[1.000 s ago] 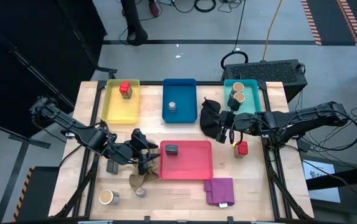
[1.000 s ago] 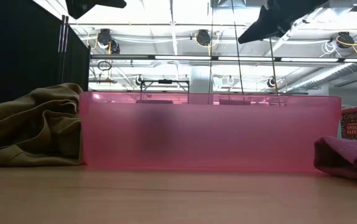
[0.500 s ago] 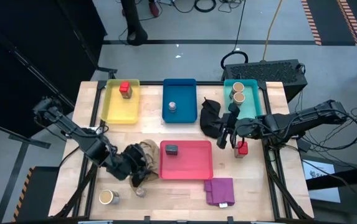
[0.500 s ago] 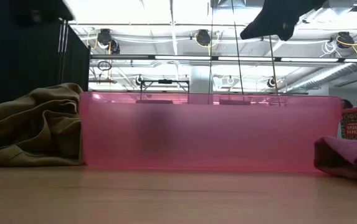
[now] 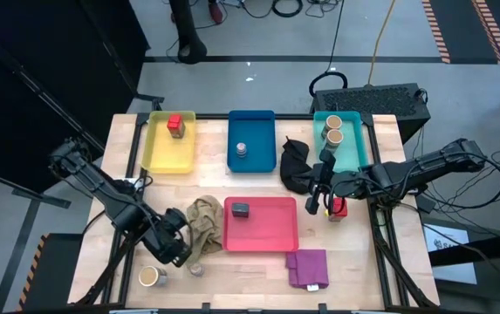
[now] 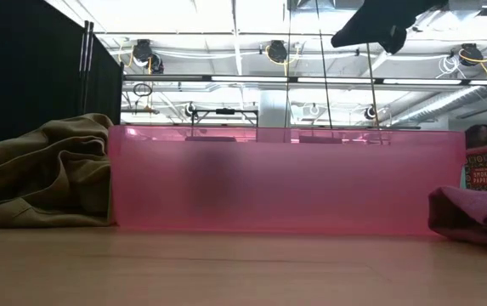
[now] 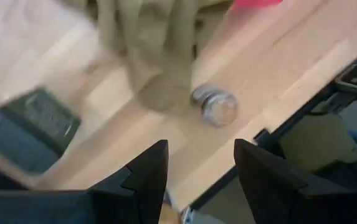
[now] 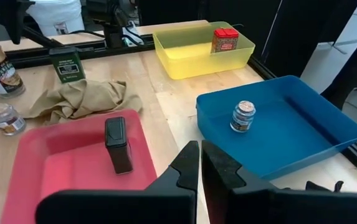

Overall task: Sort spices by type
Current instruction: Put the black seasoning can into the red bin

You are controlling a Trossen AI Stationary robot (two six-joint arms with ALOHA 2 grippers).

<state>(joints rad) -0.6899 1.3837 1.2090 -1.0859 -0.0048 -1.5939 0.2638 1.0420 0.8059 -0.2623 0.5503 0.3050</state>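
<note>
- The yellow plastic tray point(image 5: 169, 144), in the upper left of the high view, holds one red cube spice box point(image 5: 175, 125) near its far edge.
- The blue plastic tray point(image 5: 251, 141), at upper centre, holds one tiny silver round tin point(image 5: 241, 150).
- The teal plastic tray point(image 5: 352, 139), at upper right, holds two tan round jars point(image 5: 333, 129), one just beside the other.
- The pink plastic tray point(image 5: 263, 225), at lower centre, holds one dark grey rectangular tin point(image 5: 241, 208) in its upper left corner; in the right wrist view this tin point(image 8: 118, 145) stands upright.
- On the bare wooden table point(image 5: 250, 262), a second red cube point(image 5: 339, 208) stands to the right of the pink tray.
- A third tan jar point(image 5: 152, 276) and a second small silver tin point(image 5: 196, 269) stand at lower left.
- A second dark green-grey tin point(image 8: 65, 63) stands upright beyond the crumpled beige cloth point(image 5: 202, 222) in the right wrist view.
- A black cloth point(image 5: 294, 166) lies between the blue and teal trays, and a purple cloth point(image 5: 308, 268) lies below the pink tray.
- The left gripper point(image 5: 173, 249) hovers at lower left, fingers spread and empty, just beside the beige cloth, above the tan jar and silver tin.
- The right gripper point(image 5: 318, 196) hangs at centre right, fingers pressed together and empty, just left of the loose red cube.
</note>
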